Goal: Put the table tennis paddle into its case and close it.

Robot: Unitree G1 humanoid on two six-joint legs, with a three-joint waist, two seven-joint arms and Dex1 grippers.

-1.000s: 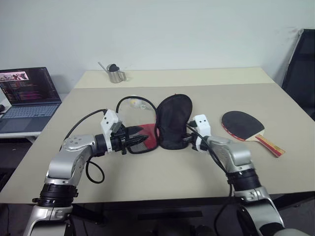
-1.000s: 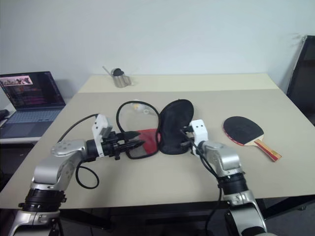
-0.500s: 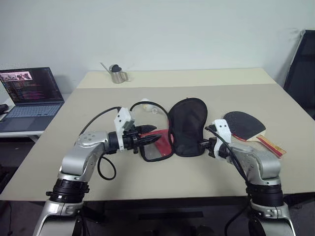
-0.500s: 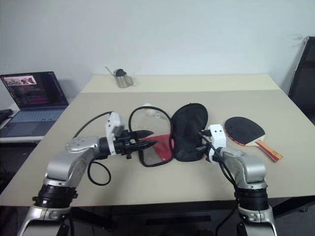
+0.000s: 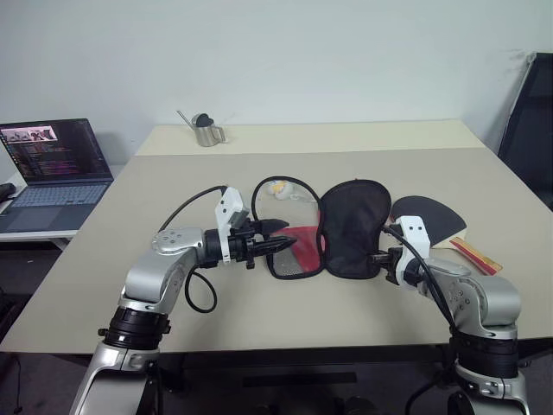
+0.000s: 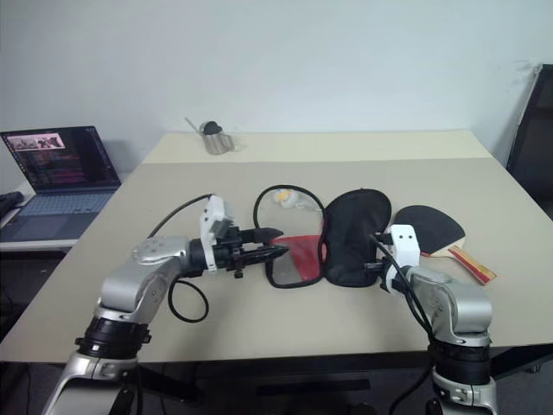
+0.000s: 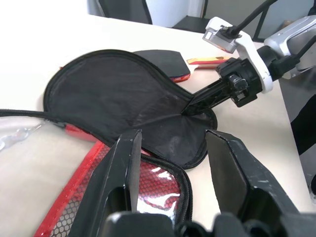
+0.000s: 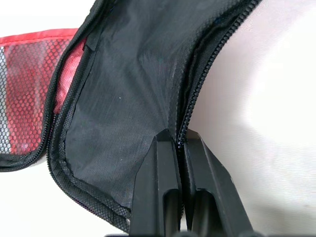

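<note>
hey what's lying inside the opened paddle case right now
A small ball shows inside the opened case: bare black lining on one half, red mesh on the other. The table tennis paddle lies on the table beside it, its near edge hidden behind the case. Inside the mesh pocket cannot be made out.

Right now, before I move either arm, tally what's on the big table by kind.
Paddle: 1
Case, lying open: 1
Small ball in the case: 1
Metal cup at the far edge: 1
Total: 4
The laptop sits on a separate desk, so it is not counted.
</note>
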